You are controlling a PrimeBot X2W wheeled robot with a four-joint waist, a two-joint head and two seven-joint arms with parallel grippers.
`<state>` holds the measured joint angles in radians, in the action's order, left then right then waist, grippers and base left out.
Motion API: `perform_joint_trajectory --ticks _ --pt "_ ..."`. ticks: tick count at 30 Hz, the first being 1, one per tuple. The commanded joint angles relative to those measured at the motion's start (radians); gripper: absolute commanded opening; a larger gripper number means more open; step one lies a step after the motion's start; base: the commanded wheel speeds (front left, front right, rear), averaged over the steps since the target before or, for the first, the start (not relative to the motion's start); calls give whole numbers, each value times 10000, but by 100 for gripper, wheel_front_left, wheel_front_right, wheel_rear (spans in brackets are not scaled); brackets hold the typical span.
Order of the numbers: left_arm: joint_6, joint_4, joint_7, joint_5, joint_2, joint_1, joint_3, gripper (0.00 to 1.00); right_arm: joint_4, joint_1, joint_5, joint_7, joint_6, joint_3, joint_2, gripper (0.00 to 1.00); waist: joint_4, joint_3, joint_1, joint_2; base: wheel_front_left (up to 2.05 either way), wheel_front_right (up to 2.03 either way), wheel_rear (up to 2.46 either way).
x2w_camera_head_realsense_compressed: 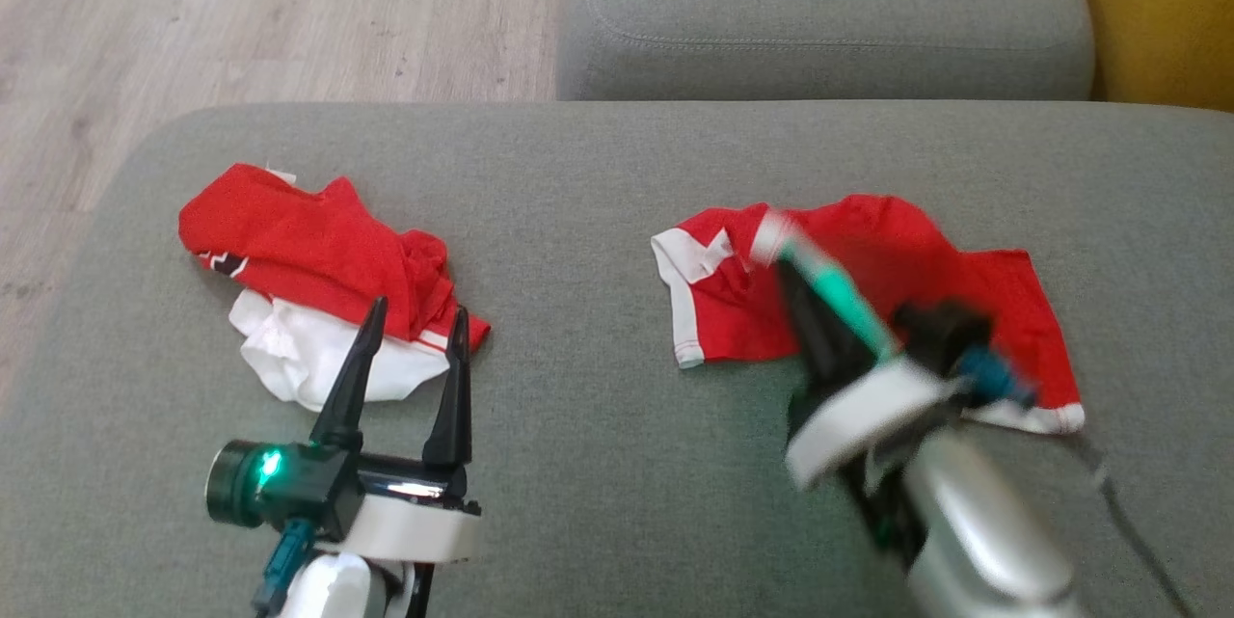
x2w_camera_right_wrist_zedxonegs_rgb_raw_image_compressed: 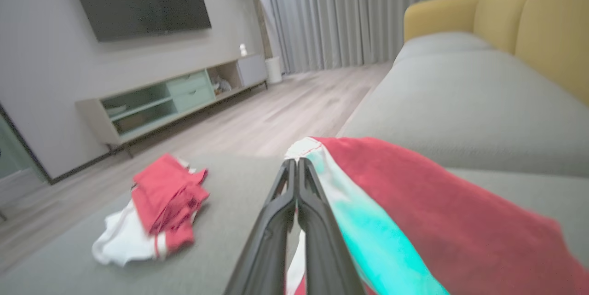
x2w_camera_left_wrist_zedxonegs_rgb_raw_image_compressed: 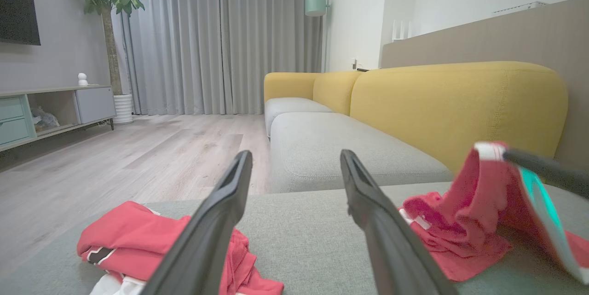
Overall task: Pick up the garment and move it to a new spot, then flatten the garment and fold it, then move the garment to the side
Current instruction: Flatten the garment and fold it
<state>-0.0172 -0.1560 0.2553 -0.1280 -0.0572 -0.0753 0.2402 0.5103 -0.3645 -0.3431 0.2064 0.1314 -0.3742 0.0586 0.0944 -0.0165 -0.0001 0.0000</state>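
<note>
The garment (x2w_camera_head_realsense_compressed: pixel 897 281) is red with white trim and lies on the right half of the grey sofa seat (x2w_camera_head_realsense_compressed: pixel 598 464). My right gripper (x2w_camera_head_realsense_compressed: pixel 779 250) is shut on its white-banded edge, and the arm is blurred. The pinched edge is lifted off the seat (x2w_camera_left_wrist_zedxonegs_rgb_raw_image_compressed: pixel 483 180) and drapes over the shut fingers (x2w_camera_right_wrist_zedxonegs_rgb_raw_image_compressed: pixel 294 164), with the red cloth (x2w_camera_right_wrist_zedxonegs_rgb_raw_image_compressed: pixel 414 203) trailing to their right. My left gripper (x2w_camera_head_realsense_compressed: pixel 418 309) stands open with nothing between its fingers (x2w_camera_left_wrist_zedxonegs_rgb_raw_image_compressed: pixel 297 154), at the near edge of a second crumpled garment.
A second red and white garment (x2w_camera_head_realsense_compressed: pixel 318 281) lies crumpled on the left of the seat (x2w_camera_left_wrist_zedxonegs_rgb_raw_image_compressed: pixel 129 235) (x2w_camera_right_wrist_zedxonegs_rgb_raw_image_compressed: pixel 161 203). Another grey cushion (x2w_camera_head_realsense_compressed: pixel 819 20) sits behind, with a yellow backrest (x2w_camera_left_wrist_zedxonegs_rgb_raw_image_compressed: pixel 455 106) on the right. Wooden floor (x2w_camera_head_realsense_compressed: pixel 241 11) borders the left.
</note>
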Motion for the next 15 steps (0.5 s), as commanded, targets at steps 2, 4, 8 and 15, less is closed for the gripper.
perform_joint_trajectory --ticks 2,4,8,15 --pt "51 370 65 51 -42 -305 -376 100 -357 208 26 -107 -7 -694 -84 0 76 50 1 0 0 0 0" --pt "54 377 65 54 -42 -316 -387 100 -298 509 44 -183 -7 -1082 -84 0 98 97 1 0 0 0 0" --pt "50 340 65 58 -53 -317 -401 100 -177 688 -36 -270 -7 -1960 -84 0 56 178 1 0 0 0 0" --pt "63 264 65 25 -41 -376 -384 100 -58 285 140 -61 -7 -3467 -84 100 -234 228 1 0 0 0 0"
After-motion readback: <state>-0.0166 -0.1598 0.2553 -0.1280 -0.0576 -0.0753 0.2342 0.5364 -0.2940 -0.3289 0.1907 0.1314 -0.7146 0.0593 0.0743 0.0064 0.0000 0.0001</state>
